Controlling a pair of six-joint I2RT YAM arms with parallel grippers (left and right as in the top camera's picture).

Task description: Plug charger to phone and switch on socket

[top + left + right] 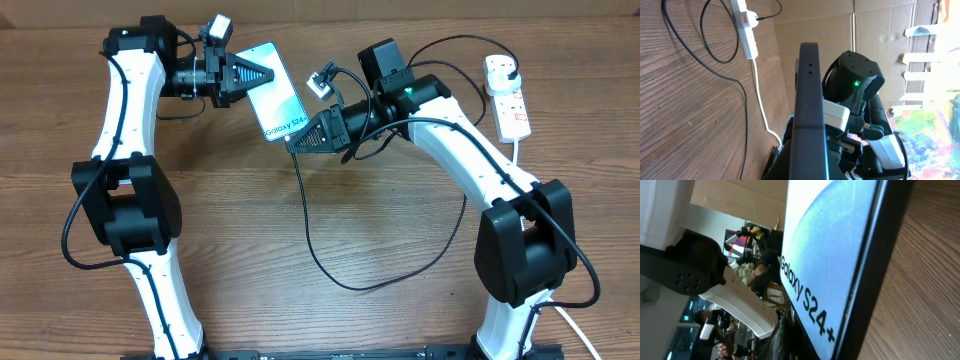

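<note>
Phone in left gripper, right gripper adjacent

Left arm, right arm: white link shells, bulky black joint housings, thin black cables running alongside. Left end effector: black, tapered; white camera box above. Right end effector: black; green LED lit on wrist housing.

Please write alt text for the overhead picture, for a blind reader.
The left end effector holds a blue-screened phone over a wooden table, while the right end effector meets its lower end. A black charger cable loops toward a white socket.
</note>
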